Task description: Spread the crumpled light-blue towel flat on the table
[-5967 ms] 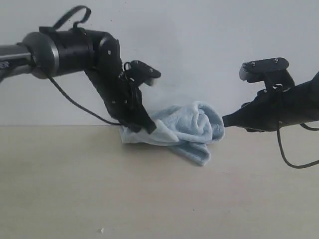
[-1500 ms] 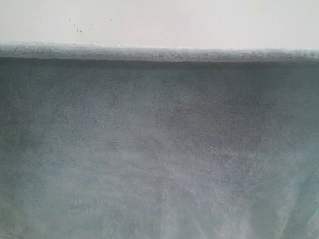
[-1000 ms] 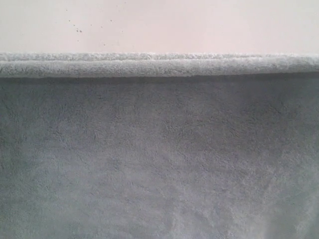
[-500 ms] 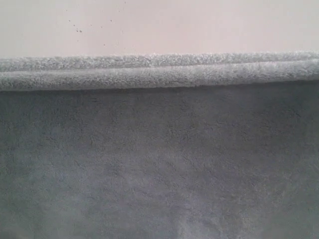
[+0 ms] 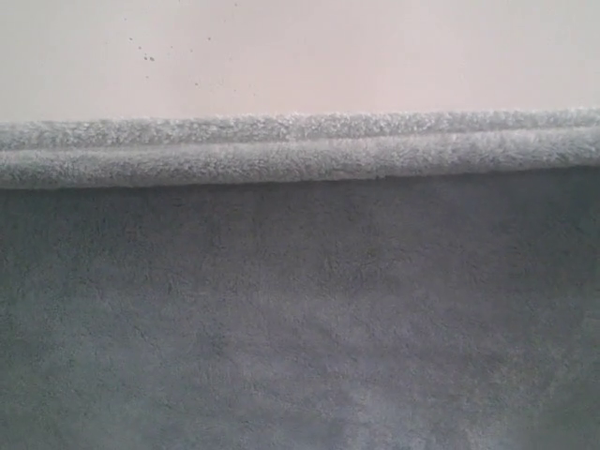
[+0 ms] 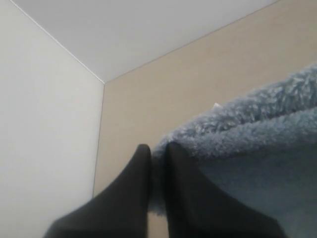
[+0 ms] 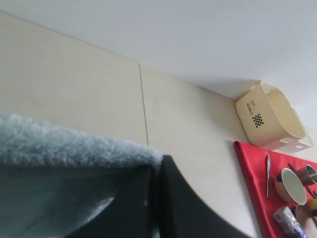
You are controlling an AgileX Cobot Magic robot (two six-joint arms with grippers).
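The light-blue towel (image 5: pixel 300 319) hangs stretched wide and close before the exterior camera, and it fills most of that view. Its thick hem (image 5: pixel 300 150) runs level across the upper part. Both arms and the table are hidden behind it there. In the left wrist view my left gripper (image 6: pixel 157 154) is shut on a fluffy corner of the towel (image 6: pixel 257 129), held above the beige table (image 6: pixel 188 89). My right gripper (image 7: pixel 157 166) is shut on another corner of the towel (image 7: pixel 59 144), also above the table (image 7: pixel 74 74).
A white wall (image 5: pixel 300 47) shows above the hem. In the right wrist view a cream basket (image 7: pixel 265 116) stands beside a red cloth (image 7: pixel 250 183) that carries a pen (image 7: pixel 268 173) and cups (image 7: pixel 292 186).
Earlier the towel lay crumpled on the table between both grippers. Now it is held up stretched. Over the last second and a half its hem has sunk lower in the exterior view.
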